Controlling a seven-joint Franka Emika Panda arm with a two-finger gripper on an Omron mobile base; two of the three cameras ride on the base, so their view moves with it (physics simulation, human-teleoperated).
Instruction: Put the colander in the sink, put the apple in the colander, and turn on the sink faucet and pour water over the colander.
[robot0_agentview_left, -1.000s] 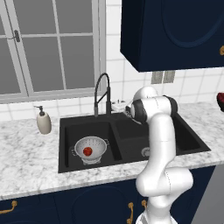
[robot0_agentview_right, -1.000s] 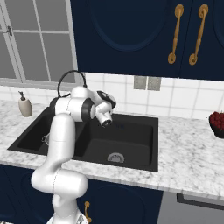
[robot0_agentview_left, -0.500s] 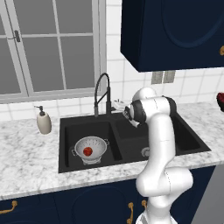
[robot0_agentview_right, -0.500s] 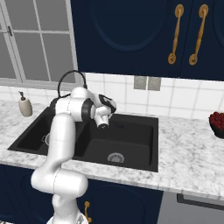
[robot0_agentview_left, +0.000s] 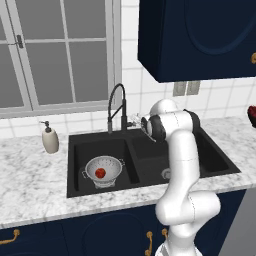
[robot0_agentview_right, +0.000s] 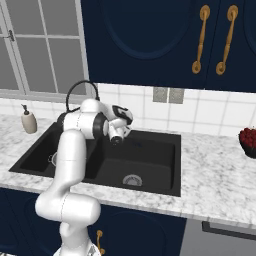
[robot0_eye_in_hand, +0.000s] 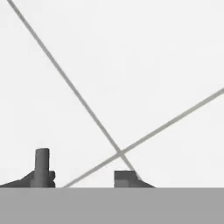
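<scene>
Colander (robot0_agentview_left: 104, 170) sits in sink's (robot0_agentview_left: 80, 189) left basin, apple (robot0_agentview_left: 100, 173) inside it. Faucet (robot0_agentview_left: 117, 107) stands behind the basin divider. Gripper (robot0_agentview_left: 136, 121) is beside the faucet's base at lever height; fingers are apart with nothing between them.

colander (robot0_agentview_left: 103, 169): perforated metal, likely matt | sink (robot0_agentview_left: 210, 160): matt black | counter (robot0_agentview_left: 30, 175): veined marble

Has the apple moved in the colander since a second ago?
No. The apple sits in the same spot inside the colander, in the sink's left basin.
</scene>
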